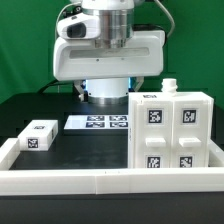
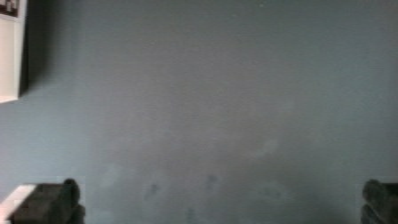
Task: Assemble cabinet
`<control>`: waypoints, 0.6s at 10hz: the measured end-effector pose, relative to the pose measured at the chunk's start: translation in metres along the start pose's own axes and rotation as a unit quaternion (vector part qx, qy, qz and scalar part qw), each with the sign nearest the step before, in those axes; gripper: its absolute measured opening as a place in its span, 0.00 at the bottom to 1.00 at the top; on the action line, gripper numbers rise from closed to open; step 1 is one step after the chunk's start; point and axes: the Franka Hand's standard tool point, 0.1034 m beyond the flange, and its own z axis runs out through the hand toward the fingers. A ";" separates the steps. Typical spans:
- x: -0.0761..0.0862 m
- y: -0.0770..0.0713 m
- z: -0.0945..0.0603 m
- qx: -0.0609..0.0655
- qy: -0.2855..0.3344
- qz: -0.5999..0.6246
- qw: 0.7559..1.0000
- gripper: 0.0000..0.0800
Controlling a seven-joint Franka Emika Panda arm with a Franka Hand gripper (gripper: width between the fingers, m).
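The cabinet (image 1: 172, 135), a blocky matte-white box with two tall tagged fronts, is standing upright at the lower right of the exterior view on the dark matte table (image 1: 40, 108). The tool (image 2: 214, 205) is hanging over bare table, its black fingers (image 2: 50, 204) spread wide and gripping nothing. A small white tagged block (image 1: 38, 135) is lying at the lower left, well apart from the cabinet.

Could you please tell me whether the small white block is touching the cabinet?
Apart. The exterior view shows a wide stretch of bare black table between the small white block and the cabinet.
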 end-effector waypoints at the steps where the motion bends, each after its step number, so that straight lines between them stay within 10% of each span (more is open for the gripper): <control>1: 0.000 0.000 0.000 0.000 0.000 0.000 1.000 1.00; 4: -0.003 0.003 0.002 0.000 -0.002 -0.004 1.000 1.00; 6: -0.028 0.046 0.018 -0.003 -0.004 -0.006 1.000 1.00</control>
